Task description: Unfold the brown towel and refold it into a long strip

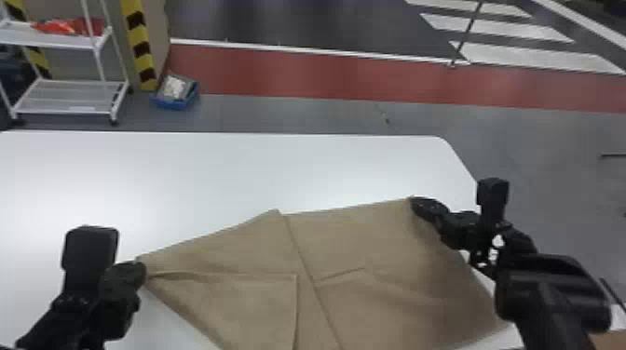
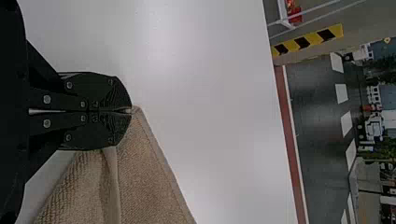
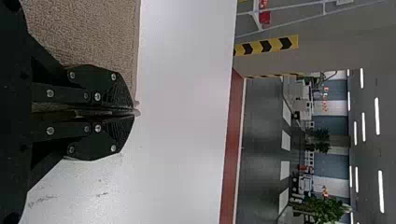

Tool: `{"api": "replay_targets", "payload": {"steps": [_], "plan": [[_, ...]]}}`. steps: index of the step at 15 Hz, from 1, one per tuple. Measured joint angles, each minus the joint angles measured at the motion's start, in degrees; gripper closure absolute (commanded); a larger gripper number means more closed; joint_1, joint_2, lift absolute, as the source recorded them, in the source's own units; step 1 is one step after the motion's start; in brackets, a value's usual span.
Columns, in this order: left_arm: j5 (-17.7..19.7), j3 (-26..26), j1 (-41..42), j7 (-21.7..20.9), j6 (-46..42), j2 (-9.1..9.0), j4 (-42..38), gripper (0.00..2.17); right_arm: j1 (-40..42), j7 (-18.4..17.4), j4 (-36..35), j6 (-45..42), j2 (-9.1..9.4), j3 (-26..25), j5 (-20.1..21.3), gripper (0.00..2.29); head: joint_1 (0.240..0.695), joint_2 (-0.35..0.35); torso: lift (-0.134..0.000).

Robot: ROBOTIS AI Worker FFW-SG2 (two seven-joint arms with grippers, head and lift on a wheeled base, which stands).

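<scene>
The big white counter (image 1: 223,172) is under everything. The brown towel (image 1: 372,242) is at the near side of the counter, spread out between the two hands. It has a little peak in the middle of its far edge, and a long fold line runs from there toward the near side. A loose flap is on its left half. The right hand (image 1: 416,205) pinches the far right corner of the towel. The left hand (image 1: 141,271) pinches the left corner, with small creases beside it.
</scene>
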Motion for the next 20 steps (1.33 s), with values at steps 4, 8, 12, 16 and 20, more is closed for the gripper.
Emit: {"api": "replay_targets", "payload": {"steps": [4,8,12,16,20], "plan": [[0.0,0.52,0.22,0.17,0.0,0.2,-2.06,1.45,2.63,1.46,-6.96,0.03,-0.5,-0.73,-0.28,1.54,0.695,-0.18,-0.123],[0.39,2.45,-0.29,0.51,0.0,0.26,-7.91,1.45,6.69,8.31,-17.95,1.82,-2.17,-3.85,-2.81,1.54,0.695,-0.174,-0.123],[1.98,6.53,-2.34,0.8,0.16,0.34,-12.6,1.45,9.27,14.97,-23.99,4.86,-5.59,-9.5,-9.28,1.54,0.695,-0.176,-0.123],[5.86,12.17,-5.93,0.34,0.18,1.0,-12.13,1.45,7.23,15.2,-22.35,5.95,-8.96,-13.85,-12.88,1.54,0.673,-0.195,-0.123],[9.11,13.01,-15.99,-1.12,-2.47,0.97,-1.66,1.45,-3.02,14.01,-12.37,6.57,-8.24,-7.98,-11.38,1.54,0.624,-0.15,-0.123]]}}
